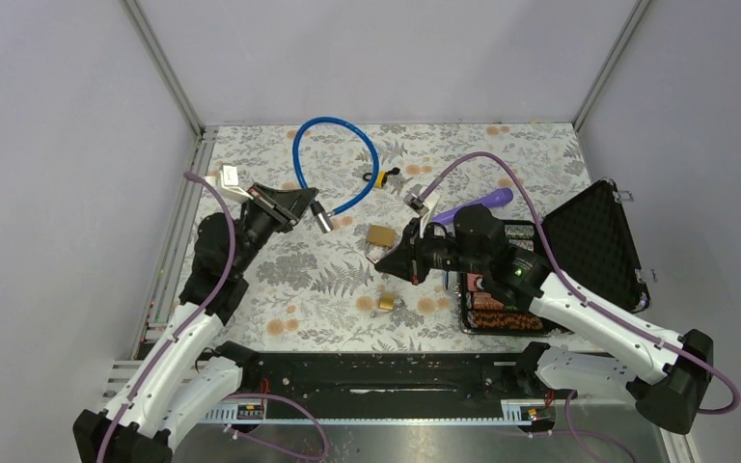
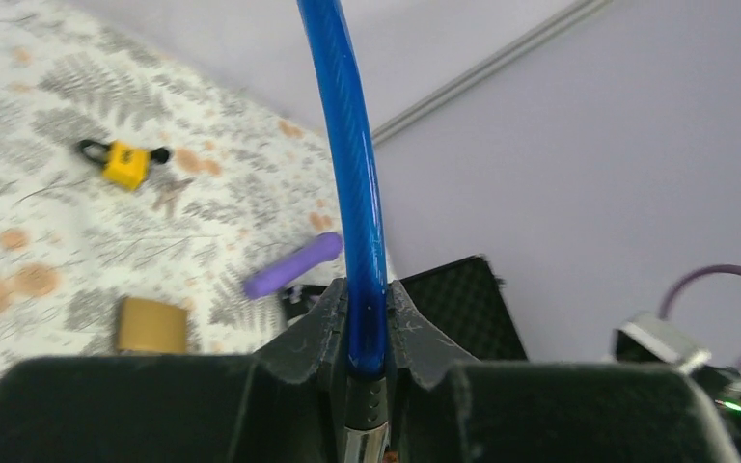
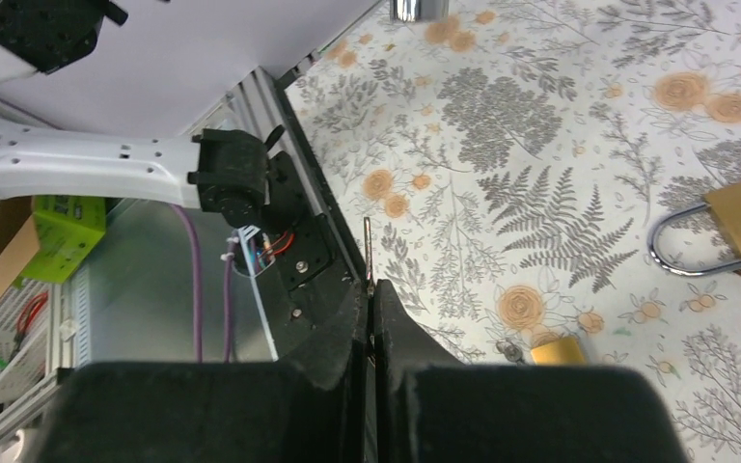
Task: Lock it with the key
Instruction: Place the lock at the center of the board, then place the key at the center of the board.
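Left pincer [image 2: 367, 333] clamps cable [image 2: 352, 174], right pincer [image 3: 370, 318] key [image 3: 367, 253].

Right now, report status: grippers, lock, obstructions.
Left gripper shut on blue cable lock near its metal end. Right gripper shut on key. Key and lock apart. Brass padlock lies beside right gripper.

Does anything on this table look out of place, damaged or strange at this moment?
Nothing looks spilled or broken. The black case lies open at the right, and the brass padlock and yellow padlock lie loose, apart, on the table.
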Robot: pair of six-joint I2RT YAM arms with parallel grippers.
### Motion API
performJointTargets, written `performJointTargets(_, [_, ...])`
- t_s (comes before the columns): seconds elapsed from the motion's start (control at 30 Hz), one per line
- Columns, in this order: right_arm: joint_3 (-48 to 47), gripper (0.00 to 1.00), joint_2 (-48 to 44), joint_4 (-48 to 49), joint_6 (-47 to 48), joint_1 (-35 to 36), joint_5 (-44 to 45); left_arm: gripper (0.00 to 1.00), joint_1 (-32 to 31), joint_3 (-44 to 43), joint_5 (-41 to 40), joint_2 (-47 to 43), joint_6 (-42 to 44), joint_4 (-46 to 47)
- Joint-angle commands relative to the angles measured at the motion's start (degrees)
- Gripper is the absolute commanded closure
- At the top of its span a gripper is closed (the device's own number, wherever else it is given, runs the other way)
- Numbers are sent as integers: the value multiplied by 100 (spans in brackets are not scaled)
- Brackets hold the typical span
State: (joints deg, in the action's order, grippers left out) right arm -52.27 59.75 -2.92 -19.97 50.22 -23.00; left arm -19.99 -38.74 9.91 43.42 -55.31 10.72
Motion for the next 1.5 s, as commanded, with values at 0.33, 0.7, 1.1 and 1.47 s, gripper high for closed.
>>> performJointTargets(0.33, [-118,100,356,132,-120,-43,513,100,73,1432,-1039,585,559,320])
performJointTargets(0.7, [-91,100,797,231,-359,-41,802,44,153,1815,-2490,798,303,-757])
performJointTargets(1.1, [-594,100,2844,1711,-1155,13,1061,11,162,1303,-3520,344,39,-2437])
performJointTargets(1.47, [-2705,94,5539,1374,-1602,143,1770,1,163,140,-3694,-227,148,-4403])
